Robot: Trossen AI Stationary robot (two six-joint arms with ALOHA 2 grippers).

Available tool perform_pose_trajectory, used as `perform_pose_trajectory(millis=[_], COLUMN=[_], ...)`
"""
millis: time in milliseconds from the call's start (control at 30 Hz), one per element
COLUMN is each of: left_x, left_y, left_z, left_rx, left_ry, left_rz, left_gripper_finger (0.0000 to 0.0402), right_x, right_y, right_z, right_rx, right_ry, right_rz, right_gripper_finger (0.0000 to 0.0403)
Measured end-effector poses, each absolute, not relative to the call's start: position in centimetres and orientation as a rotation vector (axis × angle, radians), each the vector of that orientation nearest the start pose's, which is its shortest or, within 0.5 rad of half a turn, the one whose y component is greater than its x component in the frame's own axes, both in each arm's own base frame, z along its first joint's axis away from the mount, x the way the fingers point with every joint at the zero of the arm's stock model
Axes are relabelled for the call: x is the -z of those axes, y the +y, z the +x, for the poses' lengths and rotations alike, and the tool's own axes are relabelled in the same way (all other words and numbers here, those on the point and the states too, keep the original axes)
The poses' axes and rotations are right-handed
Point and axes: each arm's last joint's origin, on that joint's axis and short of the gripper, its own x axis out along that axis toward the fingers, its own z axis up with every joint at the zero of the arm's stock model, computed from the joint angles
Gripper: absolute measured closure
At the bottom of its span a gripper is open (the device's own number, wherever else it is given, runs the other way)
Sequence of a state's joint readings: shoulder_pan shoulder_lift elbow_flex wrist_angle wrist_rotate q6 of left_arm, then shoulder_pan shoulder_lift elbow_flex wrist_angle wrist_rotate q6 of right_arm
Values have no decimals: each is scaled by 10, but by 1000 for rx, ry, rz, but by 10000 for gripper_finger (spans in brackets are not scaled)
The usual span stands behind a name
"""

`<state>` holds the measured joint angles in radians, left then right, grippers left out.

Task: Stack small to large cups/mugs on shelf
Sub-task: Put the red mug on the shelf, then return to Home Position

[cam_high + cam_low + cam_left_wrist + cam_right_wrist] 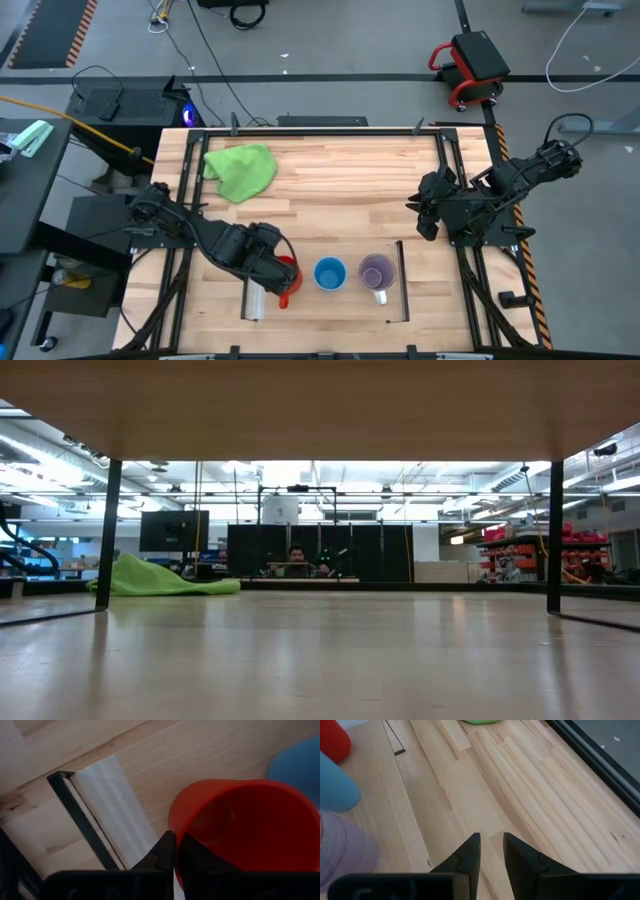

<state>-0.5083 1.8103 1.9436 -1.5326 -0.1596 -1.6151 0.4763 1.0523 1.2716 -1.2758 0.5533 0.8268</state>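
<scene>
A red mug (289, 266), a light-blue cup (330, 273) and a translucent purple mug (377, 270) stand in a row on the light wooden shelf (330, 306), between its clear strip (254, 302) and its dark bar (402, 280). My left gripper (281, 274) is shut on the red mug (240, 830) at the row's left end. My right gripper (420, 212) hovers over the tabletop to the right of the shelf, its fingers (491, 845) a narrow gap apart and empty. The low view shows the shelf's underside. My left gripper pinches the red mug's wall at the rim (176, 836), on the side toward the clear strip (115, 815). One finger is inside the mug and one outside. The fingers point almost straight down. Whether the mug's base is still on the shelf, I cannot tell.
A green cloth (241, 170) lies at the table's far left and also shows in the low view (165, 578). Bare wood lies between the cloth and the shelf. A person sits in the room beyond the table (296, 556).
</scene>
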Motion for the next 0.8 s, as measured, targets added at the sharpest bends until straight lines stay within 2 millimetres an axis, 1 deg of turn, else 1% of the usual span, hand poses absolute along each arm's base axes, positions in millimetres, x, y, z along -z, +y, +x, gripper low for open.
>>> perform_pose_trajectory(millis=[200,300,600,800], left_x=[-357,-357,-361,-375], left_y=[-160,-160,-158,-158], left_z=[296,296,293,293], left_rx=[-766,-768,-763,-719], left_ry=[1152,1154,1146,1116], left_rz=[-909,-913,-933,-958], left_gripper_finger=[349,340,336,335], right_x=[-364,-364,-364,-364], right_y=[60,60,60,60], right_z=[150,150,150,150], right_rx=[429,430,433,433], right_ry=[806,806,805,805], right_rz=[249,250,256,256], right_gripper_finger=[312,312,312,312])
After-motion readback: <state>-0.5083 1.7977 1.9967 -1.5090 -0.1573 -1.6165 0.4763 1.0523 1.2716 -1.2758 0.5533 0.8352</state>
